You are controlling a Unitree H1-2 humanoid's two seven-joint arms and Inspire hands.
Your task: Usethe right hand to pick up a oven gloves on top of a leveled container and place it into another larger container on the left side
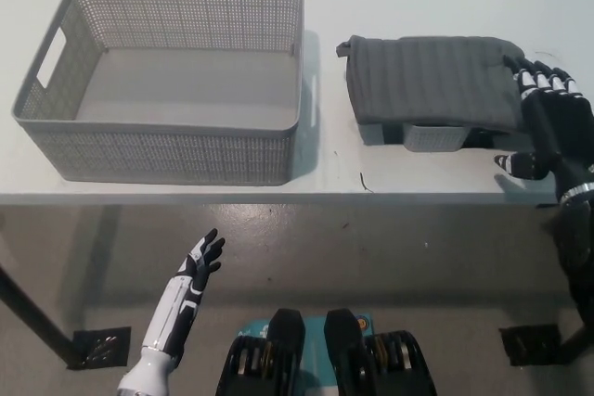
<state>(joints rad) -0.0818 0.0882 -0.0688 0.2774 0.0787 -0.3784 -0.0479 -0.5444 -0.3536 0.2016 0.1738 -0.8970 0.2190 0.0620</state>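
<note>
A grey quilted oven glove [429,83] lies flat on top of a small low grey container [432,137] at the table's right. My black right hand [546,116] is open, its fingers spread over the glove's right end, covering that end. A large grey perforated basket [167,76] stands empty at the left. My white left hand [200,261] rests open below the table's front edge, at lower left.
The white table [390,6] ends in a front edge across the middle of the view, with floor below it. A gap of bare table separates the basket from the glove.
</note>
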